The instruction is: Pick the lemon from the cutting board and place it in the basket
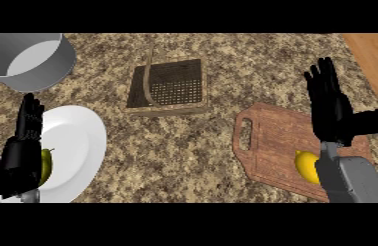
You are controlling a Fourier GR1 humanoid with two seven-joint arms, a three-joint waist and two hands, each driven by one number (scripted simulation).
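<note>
Lemon [304,164] lay on cutting board [273,135] | judged light, firm, roll-prone; grasp across middle | right hand [330,107] hovered wide, empty

A yellow lemon [305,165] lies toward the near right of a reddish-brown wooden cutting board [277,132], its right side hidden. The square, dark-meshed basket [177,85], handle arched, sits upright well apart, farther back and left.
</note>
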